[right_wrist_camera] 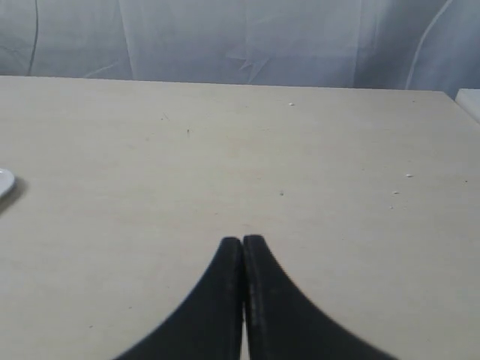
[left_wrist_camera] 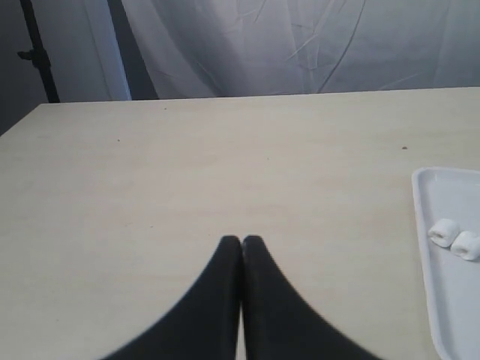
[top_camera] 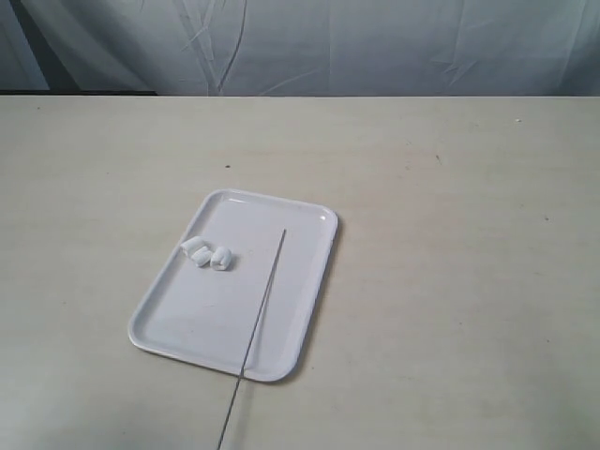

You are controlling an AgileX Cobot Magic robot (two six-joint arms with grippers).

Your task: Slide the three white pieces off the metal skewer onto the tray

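The white tray (top_camera: 295, 328) lies on the table left of centre. Three white pieces (top_camera: 208, 253) lie loose in a cluster near its left rim. The metal skewer (top_camera: 258, 323) lies bare, slanting across the tray with its near end over the front rim onto the table. Neither gripper shows in the exterior view. My left gripper (left_wrist_camera: 241, 240) is shut with nothing in it, over bare table; the tray's rim (left_wrist_camera: 417, 225) and two pieces (left_wrist_camera: 454, 238) show at the edge of its view. My right gripper (right_wrist_camera: 242, 240) is shut and empty too, with a sliver of tray (right_wrist_camera: 4, 181) at its view's edge.
The pale table (top_camera: 450, 234) runs wide to the right of the tray and behind it. A grey draped curtain (top_camera: 328, 42) hangs beyond the table's far edge. A dark stand pole (left_wrist_camera: 37, 52) rises past the table corner in the left wrist view.
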